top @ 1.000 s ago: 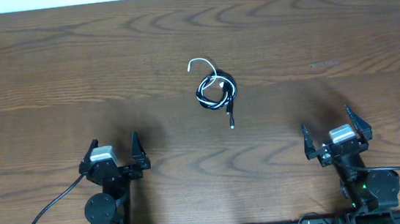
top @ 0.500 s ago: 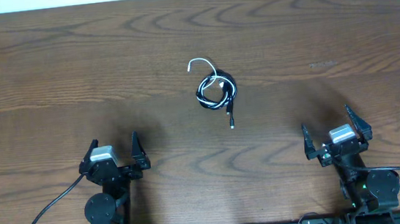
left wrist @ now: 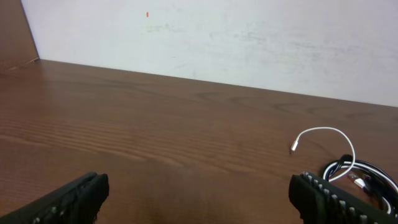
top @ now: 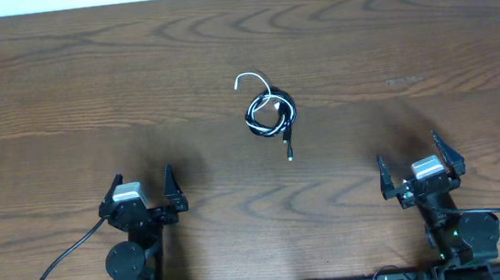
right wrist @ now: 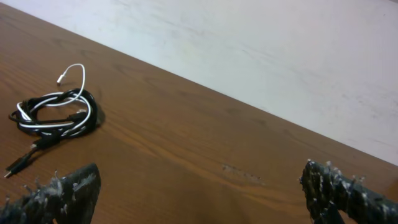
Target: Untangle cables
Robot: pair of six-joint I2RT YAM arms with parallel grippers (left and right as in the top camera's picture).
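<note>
Count, overhead view: one wooden table (top: pixel 61 85), two grippers, two cables.

I see both sets of jaws spread wide and holding nothing. The left gripper (top: pixel 140 178) sits toward 7 o'clock on the table and the right gripper (top: pixel 407 148) toward 5 o'clock.

The cables lie as one small tangle just off table centre toward 12 o'clock, well apart from both grippers. The tangle is at about 2 o'clock from the left jaws and about 10 o'clock from the right jaws.

The black cable (top: pixel 289 141) is coiled, with its plug tail pointing to 6 o'clock. The white cable (top: pixel 246 74) winds through the same coil, and its free end arcs out at 11 o'clock.
</note>
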